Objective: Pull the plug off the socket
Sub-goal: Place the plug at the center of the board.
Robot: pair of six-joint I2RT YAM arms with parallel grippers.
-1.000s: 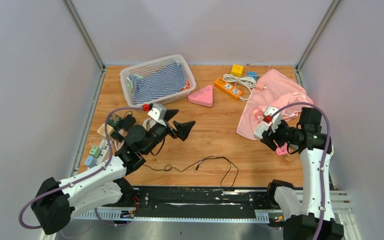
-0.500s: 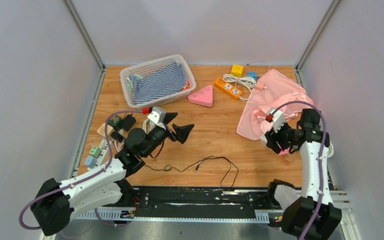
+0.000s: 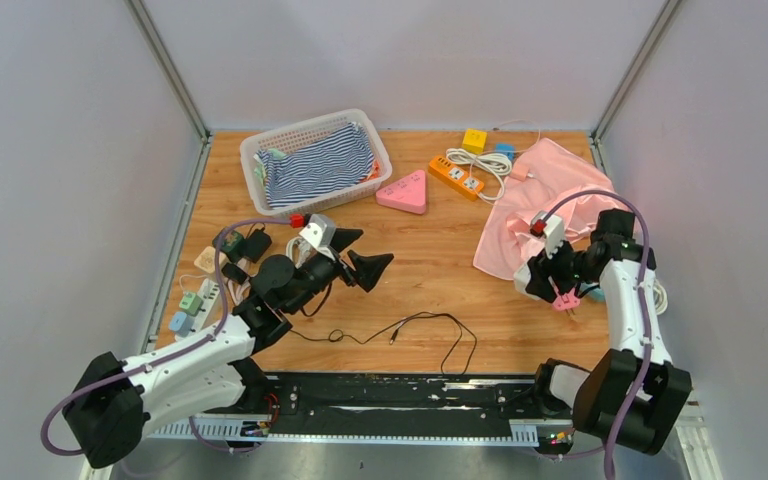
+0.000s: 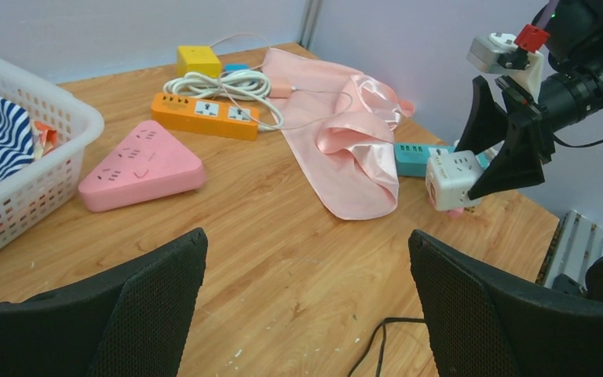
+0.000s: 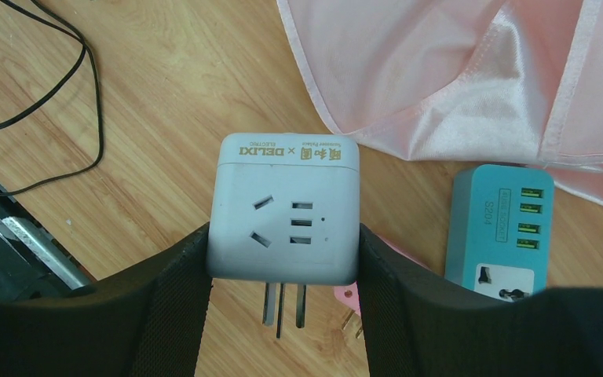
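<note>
My right gripper [image 5: 283,239] is shut on a white cube socket [image 5: 283,208], one pad on each side, its three metal prongs hanging bare underneath. It is held a little above the wood at the right [image 3: 528,278]. A small pink plug [image 5: 347,297] lies on the table just below and to the right of it, brass pins showing, apart from the cube; it shows pink under the gripper [image 3: 563,300] from above. My left gripper [image 4: 306,236] hovers wide open over bare wood mid-left [image 3: 374,245], nothing between its fingers, facing the cube [image 4: 453,179].
A teal socket strip [image 5: 501,232] lies beside the pink cloth [image 3: 545,195]. Farther back are an orange power strip [image 3: 457,177], a pink triangular socket [image 3: 405,192], a yellow cube [image 3: 475,138] and a white basket [image 3: 260,150]. A black cable [image 3: 430,325] runs along the front; several adapters [image 3: 200,290] sit left.
The right arm has swung its elbow back and turned its wrist, carrying the white cube lower and slightly nearer. The left gripper has barely drifted and stays open.
</note>
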